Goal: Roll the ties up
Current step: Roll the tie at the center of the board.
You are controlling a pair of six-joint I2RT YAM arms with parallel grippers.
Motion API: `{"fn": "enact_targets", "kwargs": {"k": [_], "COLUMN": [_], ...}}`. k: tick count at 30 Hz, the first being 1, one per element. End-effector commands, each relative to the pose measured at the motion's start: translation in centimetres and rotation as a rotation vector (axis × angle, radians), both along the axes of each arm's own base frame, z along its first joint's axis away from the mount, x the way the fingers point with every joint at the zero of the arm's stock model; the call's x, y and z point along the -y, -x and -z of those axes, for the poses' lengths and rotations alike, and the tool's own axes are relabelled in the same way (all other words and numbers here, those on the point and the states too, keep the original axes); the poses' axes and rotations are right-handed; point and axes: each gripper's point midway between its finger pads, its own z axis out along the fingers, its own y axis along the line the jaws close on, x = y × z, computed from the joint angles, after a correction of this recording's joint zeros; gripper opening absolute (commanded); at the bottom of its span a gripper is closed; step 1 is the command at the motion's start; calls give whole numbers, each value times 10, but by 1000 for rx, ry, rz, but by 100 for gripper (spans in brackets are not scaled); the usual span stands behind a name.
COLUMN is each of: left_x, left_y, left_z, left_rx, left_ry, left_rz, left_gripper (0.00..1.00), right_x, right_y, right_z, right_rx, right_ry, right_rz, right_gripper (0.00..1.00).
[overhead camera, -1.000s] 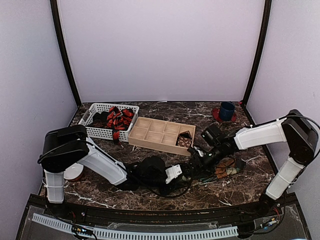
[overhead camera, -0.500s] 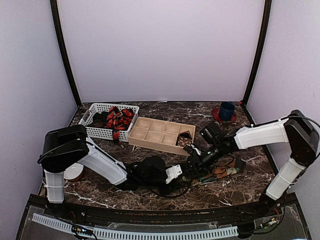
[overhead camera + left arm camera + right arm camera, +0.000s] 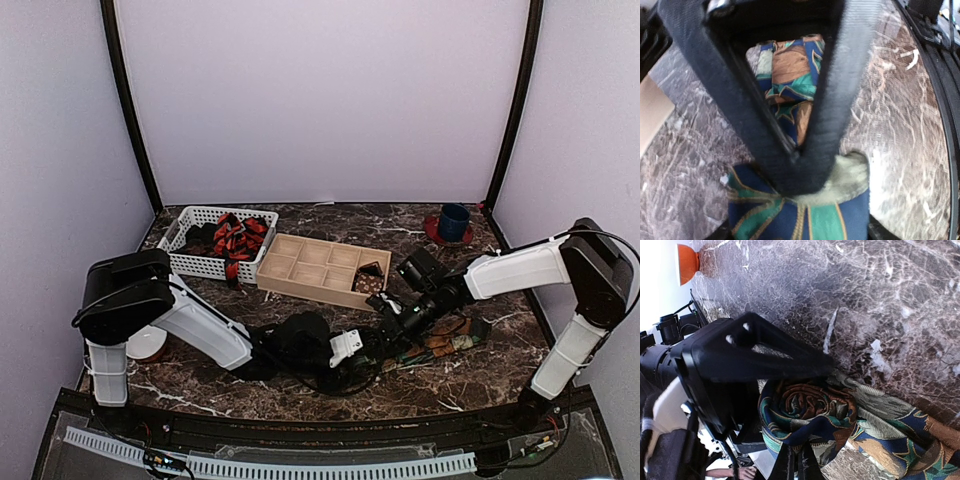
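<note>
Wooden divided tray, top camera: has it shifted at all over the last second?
No. The wooden tray has its left end just as close to the white basket as before, and the basket has not moved either.

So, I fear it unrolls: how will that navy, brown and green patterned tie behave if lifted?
Probably floppy: the navy, brown and green patterned tie lies in soft folds. Its coiled end looks loose, so may unwind.

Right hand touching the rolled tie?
Touching. The right wrist view shows the shut right hand pinching the lower edge of the rolled tie.
</note>
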Motion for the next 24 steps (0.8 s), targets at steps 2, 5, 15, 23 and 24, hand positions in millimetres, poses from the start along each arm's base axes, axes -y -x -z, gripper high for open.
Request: {"fn": "enact_targets", "kwargs": {"k": [2, 5, 15, 23, 24], "left_x": [-15, -14, -37, -24, -22], "left_y": [1, -2, -26, -3, -2], "left_z": [-25, -45, -69, -52, -48], "left_rx": [21, 47, -10, -111, -110], "left_ry": [13, 53, 135, 139, 137], "left_rz": [-32, -44, -296, -161, -153], "left_gripper": [81, 94, 99, 99, 99], "right_x": [15, 20, 42, 56, 57], "right_y": [-2, -3, 1, -2, -2], "right_z": [19, 24, 38, 52, 53], "right_rx": [13, 18, 29, 35, 35], "right_ry": [68, 84, 144, 200, 205], "right_rz": [12, 12, 23, 57, 61], "right_gripper": [0, 0, 0, 0, 0]}}
